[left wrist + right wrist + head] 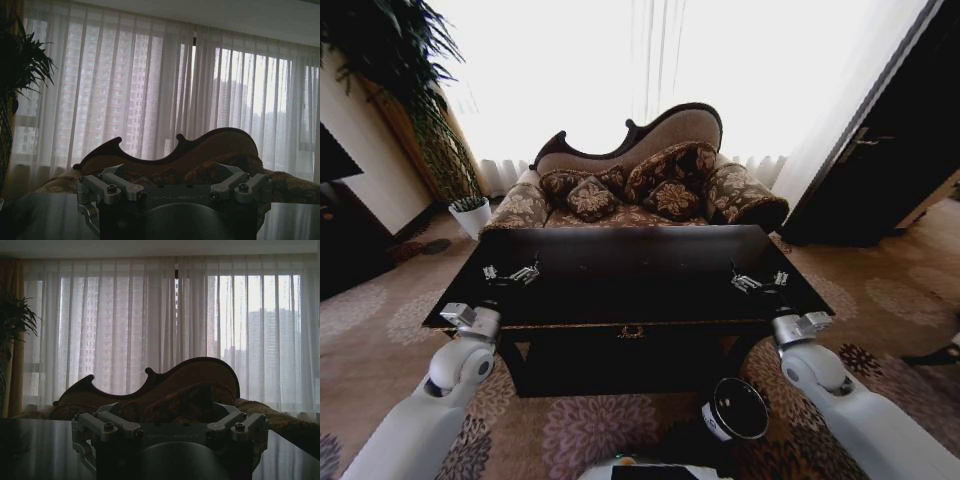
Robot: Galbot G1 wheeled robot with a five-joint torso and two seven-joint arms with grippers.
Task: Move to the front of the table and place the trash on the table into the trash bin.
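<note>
Both sets of jaws stand spread and hold nothing. In the head view the left gripper (510, 273) hovers over the left part of the dark, glossy tabletop (630, 275), at mid-left of the frame, and the right gripper (760, 281) hovers over its right part, at mid-right. The black trash bin (735, 409) with its pale rim stands on the patterned carpet (595, 425) at the lower right, in front of the table, just beside the right arm. A patterned sofa (640, 185) sits behind the table, at centre, before bright curtains (620, 70).
</note>
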